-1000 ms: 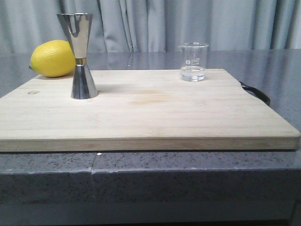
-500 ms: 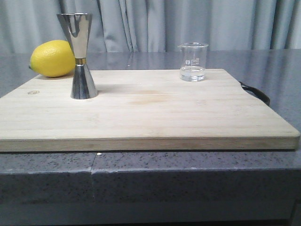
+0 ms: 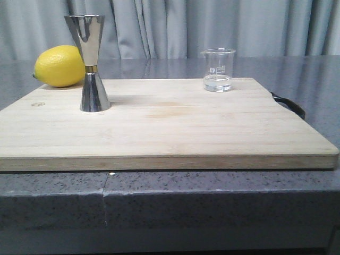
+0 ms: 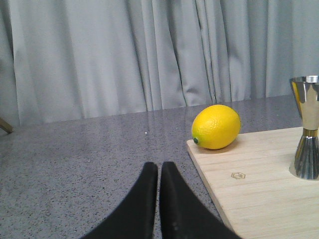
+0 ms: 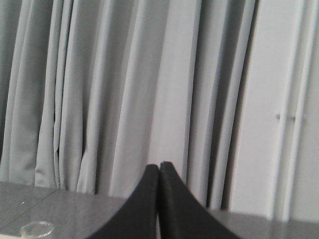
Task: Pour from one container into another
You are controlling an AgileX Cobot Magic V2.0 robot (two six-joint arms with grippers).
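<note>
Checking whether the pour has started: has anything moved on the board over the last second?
Nothing visibly changed. The glass beaker, the steel jigger and the lemon stand where they were on the cutting board, and neither hand shows in the front view.

- The left gripper point(image 4: 159, 167) has its two black fingers pressed together, holding nothing.
- A yellow lemon point(image 4: 216, 126) lies on the corner of the wooden board point(image 4: 259, 194).
- The shiny steel jigger point(image 4: 306, 127) stands upright on the board.
- Grey curtains point(image 4: 124, 55) hang behind the grey table point(image 4: 75, 164).
</note>
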